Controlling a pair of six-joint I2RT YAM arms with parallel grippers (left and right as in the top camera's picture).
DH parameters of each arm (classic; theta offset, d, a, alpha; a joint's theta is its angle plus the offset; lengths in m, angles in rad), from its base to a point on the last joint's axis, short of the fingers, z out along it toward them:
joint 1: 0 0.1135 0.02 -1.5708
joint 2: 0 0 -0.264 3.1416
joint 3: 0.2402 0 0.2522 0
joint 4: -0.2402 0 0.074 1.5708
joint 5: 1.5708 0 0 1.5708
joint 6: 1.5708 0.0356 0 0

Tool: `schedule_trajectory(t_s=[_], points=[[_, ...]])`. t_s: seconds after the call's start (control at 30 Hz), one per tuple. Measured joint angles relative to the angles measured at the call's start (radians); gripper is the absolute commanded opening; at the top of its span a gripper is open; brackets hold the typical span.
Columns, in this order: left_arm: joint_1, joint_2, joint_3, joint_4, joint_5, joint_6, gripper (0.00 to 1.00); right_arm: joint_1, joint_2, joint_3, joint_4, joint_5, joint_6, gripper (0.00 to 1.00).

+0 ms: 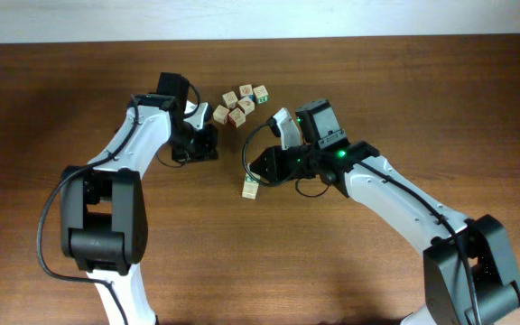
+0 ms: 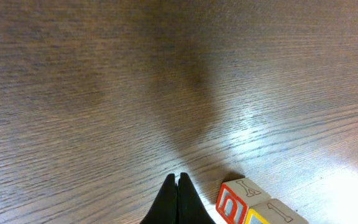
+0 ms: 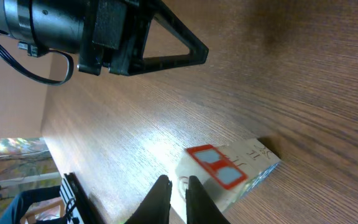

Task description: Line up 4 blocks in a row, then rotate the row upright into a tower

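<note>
Right wrist view: right claw open only a sliver, a thin strip of table showing between the fingers, nothing between them; block just right of the claw tips, lying tilted on the table; cannot tell if the right finger touches it; its near face has a red frame around two pale blue panels; thin line markings on its pale top face, too blurred to read; far beyond the claw, upper left, the black left arm above the wood.

Left wrist view: left claw fully closed, fingers pressed into one point, holding nothing, tip low over the table; just right of the claw, red-letter block with a red-bordered face and a red U or n shape, orientation unclear; outline drawing on its top face, unreadable; touching it on the far right side, yellow-marked block, cut by the frame edge, letter not legible; bare wood grain ahead of the claw.

Overhead: two touching blocks sit just in front of the right claw, apart from the rest; block cluster lies right of the left claw and well beyond the right claw; red and green marks on the cluster faces, too small to read.
</note>
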Motion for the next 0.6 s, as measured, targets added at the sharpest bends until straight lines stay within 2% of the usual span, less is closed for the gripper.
schedule_trajectory(t_s=[0.17,0.27,0.33,0.37,0.4,0.43,0.47,0.5,0.53,0.6], points=[[0.0,-0.005,0.024,-0.016,-0.04,0.0,0.0,0.002,-0.002,0.001,0.002,0.0,0.0,0.12],[0.0,-0.096,0.024,-0.019,-0.116,0.0,0.0,0.003,-0.006,0.068,-0.03,0.003,-0.011,0.16],[0.0,-0.175,0.024,-0.031,-0.142,0.012,0.02,0.003,-0.027,0.17,-0.22,0.045,-0.059,0.24],[0.0,-0.26,0.024,-0.035,-0.148,0.03,0.29,0.003,-0.061,0.242,-0.284,0.087,-0.093,0.3],[0.0,-0.404,0.026,-0.041,-0.154,0.07,0.55,0.004,-0.126,0.348,-0.448,0.185,-0.141,0.36],[-0.001,-0.491,0.032,-0.05,-0.158,0.088,0.99,0.005,-0.14,0.391,-0.541,0.269,-0.154,0.42],[-0.001,-0.563,0.037,-0.074,-0.161,0.1,0.99,0.006,-0.206,0.468,-0.626,0.359,-0.164,0.54],[-0.001,-0.63,0.04,-0.109,-0.163,0.109,0.99,0.008,-0.253,0.506,-0.7,0.451,-0.174,0.73],[-0.001,-0.677,0.041,-0.125,-0.165,0.111,0.99,0.007,-0.328,0.536,-0.771,0.572,-0.179,0.98],[-0.001,-0.698,0.041,-0.128,-0.167,0.114,0.99,0.008,-0.5,0.563,-0.874,0.77,-0.187,0.98]])
